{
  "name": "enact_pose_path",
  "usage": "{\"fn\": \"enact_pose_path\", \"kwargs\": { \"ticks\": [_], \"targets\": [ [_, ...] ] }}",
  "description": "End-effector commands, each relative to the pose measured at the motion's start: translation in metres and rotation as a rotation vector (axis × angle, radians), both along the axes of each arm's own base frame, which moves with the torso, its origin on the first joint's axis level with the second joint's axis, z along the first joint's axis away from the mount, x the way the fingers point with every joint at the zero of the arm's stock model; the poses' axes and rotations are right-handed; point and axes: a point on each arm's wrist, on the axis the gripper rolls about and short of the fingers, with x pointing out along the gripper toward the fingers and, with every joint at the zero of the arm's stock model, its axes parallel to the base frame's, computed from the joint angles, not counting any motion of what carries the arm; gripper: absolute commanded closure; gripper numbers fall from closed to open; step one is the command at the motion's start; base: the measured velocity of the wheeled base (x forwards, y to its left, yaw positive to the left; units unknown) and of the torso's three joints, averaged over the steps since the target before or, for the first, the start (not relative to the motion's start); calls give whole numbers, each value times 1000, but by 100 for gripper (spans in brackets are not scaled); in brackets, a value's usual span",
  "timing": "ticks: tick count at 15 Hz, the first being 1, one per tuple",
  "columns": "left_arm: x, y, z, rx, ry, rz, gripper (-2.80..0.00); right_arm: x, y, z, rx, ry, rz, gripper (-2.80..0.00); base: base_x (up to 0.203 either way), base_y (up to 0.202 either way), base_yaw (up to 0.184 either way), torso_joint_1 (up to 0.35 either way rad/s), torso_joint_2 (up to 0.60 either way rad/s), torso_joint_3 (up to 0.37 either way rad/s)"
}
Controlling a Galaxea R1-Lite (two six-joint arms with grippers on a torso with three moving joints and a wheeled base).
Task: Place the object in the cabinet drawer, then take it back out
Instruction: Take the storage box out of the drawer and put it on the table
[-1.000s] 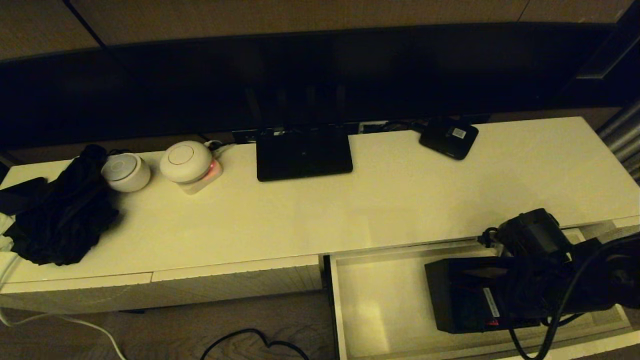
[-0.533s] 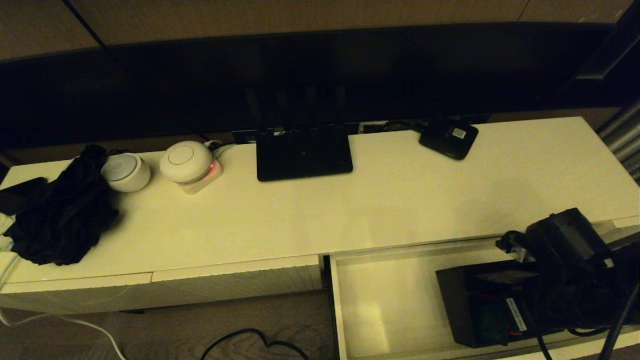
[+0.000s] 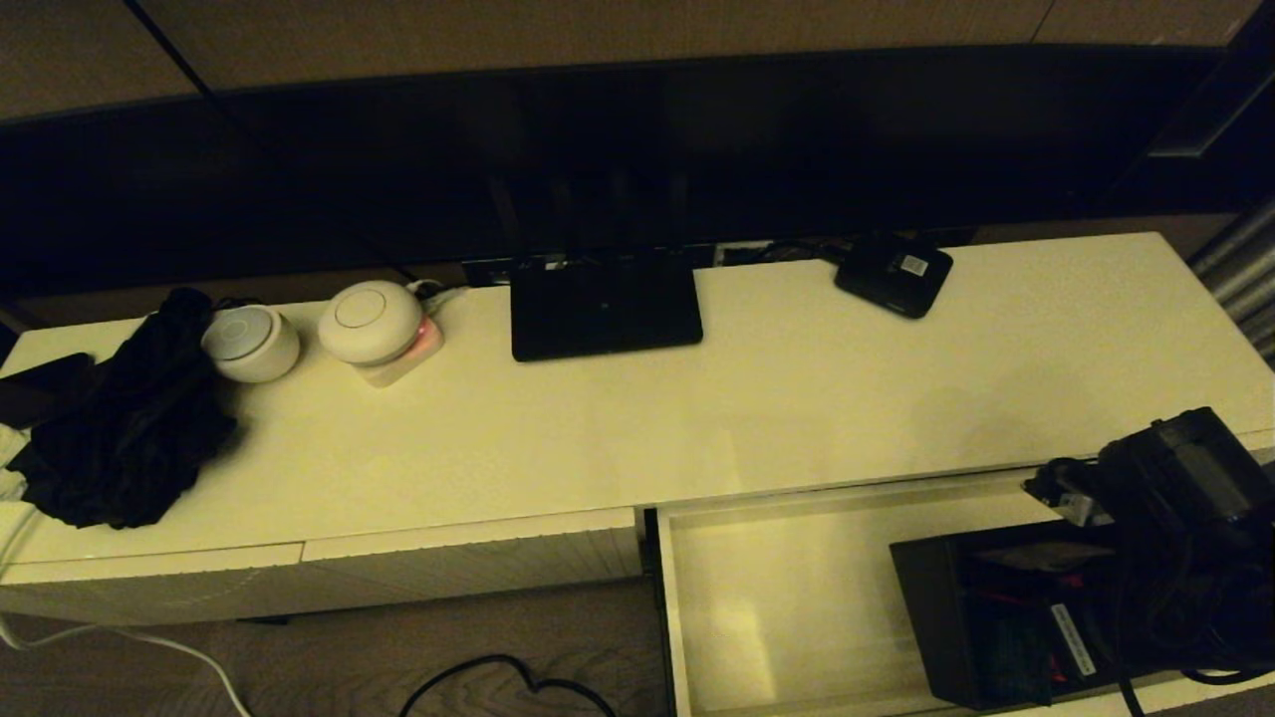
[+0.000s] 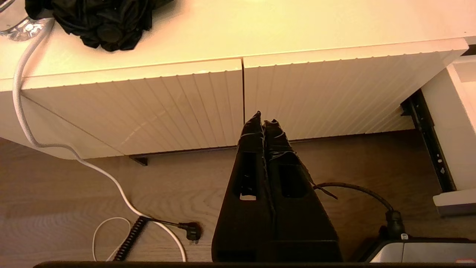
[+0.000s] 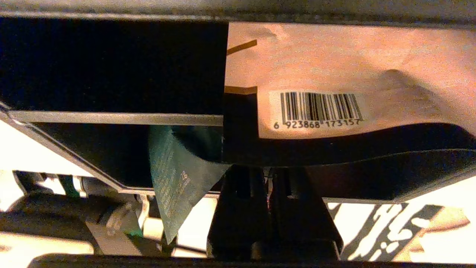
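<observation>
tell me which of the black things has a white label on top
The small flat black device at the back right of the cabinet top; the router beside it shows none.

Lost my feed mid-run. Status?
Right tool shut on the organiser box, inside the open drawer. Left tool shut, parked low before the cabinet front. Nothing in the way.

black organiser box (image 3: 971,622), cream-white drawer (image 3: 787,597), ribbed front panels (image 4: 156,100).

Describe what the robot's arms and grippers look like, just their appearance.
Both are black. The left gripper has two long tapered fingers wrapped in wrinkled black tape, each with a rectangular slot. The right gripper shows similar dark slotted fingers. In the head view the right arm is bulky, black, with looping black cables.
</observation>
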Motion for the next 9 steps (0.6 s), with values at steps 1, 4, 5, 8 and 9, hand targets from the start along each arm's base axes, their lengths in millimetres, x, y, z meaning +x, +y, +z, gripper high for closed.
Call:
{"fn": "enact_pose_path", "kwargs": {
  "ticks": [1,4,5,8,9],
  "targets": [
    [0,0,-1,0,3,0,0,-7,-2,14,9,-36,-2,0,0,0,0,0,0,0],
    [0,0,-1,0,3,1,0,-17,-5,31,3,-43,-7,0,0,0,0,0,0,0],
    [0,0,-1,0,3,1,0,-21,-6,34,-1,-47,-9,0,0,0,0,0,0,0],
    [0,0,-1,0,3,1,0,-29,-8,41,1,-72,-8,0,0,0,0,0,0,0],
    [0,0,-1,0,3,1,0,-28,-8,45,-6,-75,-14,0,0,0,0,0,0,0]
  ]
}}
